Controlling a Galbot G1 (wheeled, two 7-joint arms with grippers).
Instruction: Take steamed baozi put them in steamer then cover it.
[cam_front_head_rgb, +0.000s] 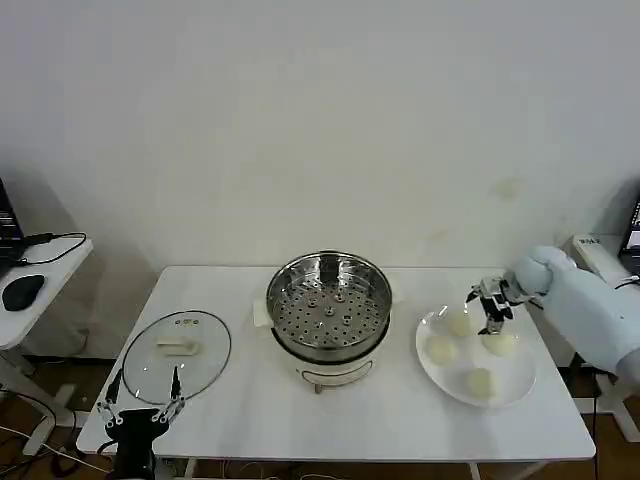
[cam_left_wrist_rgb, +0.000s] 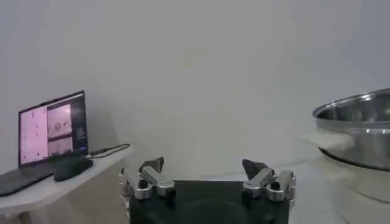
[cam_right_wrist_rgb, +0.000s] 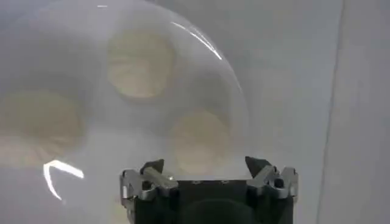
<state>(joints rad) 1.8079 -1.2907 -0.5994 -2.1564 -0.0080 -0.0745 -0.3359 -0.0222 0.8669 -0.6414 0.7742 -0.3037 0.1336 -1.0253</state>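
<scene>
Several cream-white steamed baozi (cam_front_head_rgb: 441, 349) lie on a flat white plate (cam_front_head_rgb: 515, 372) at the table's right. My right gripper (cam_front_head_rgb: 490, 305) hovers open just above the plate's far side, over the bun (cam_front_head_rgb: 499, 343) nearest it. In the right wrist view this gripper (cam_right_wrist_rgb: 204, 165) stands open with a baozi (cam_right_wrist_rgb: 200, 141) straight ahead between its fingers, untouched. The shiny steamer (cam_front_head_rgb: 328, 300) stands uncovered at the table's centre, its perforated tray empty. The glass cover (cam_front_head_rgb: 178, 355) lies flat at the left. My left gripper (cam_front_head_rgb: 140, 405) waits open by the table's front left edge, near the cover.
The white table (cam_front_head_rgb: 400, 420) has free room in front of the steamer and between steamer and plate. A side desk with a dark mouse (cam_front_head_rgb: 22, 290) stands at the far left. The left wrist view shows a laptop (cam_left_wrist_rgb: 52, 128) there and the steamer's wall (cam_left_wrist_rgb: 359, 128).
</scene>
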